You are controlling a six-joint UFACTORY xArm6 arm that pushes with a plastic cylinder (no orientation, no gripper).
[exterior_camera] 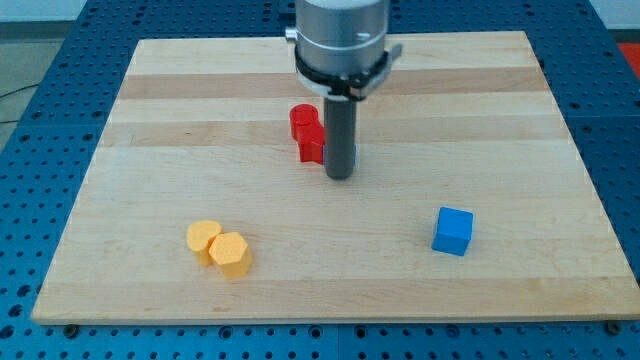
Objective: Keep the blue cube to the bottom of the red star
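The blue cube (452, 231) sits on the wooden board at the view's lower right. A red block (308, 131) lies near the board's middle, partly hidden by the rod; its shape cannot be made out clearly. My tip (340, 177) rests on the board just to the right of the red block, touching or almost touching it. The blue cube lies below and to the right of the red block, well apart from my tip.
Two yellow blocks (220, 248), rounded and hexagon-like, lie touching each other at the view's lower left. The wooden board (150, 120) lies on a blue perforated table. The arm's grey body hangs over the board's top middle.
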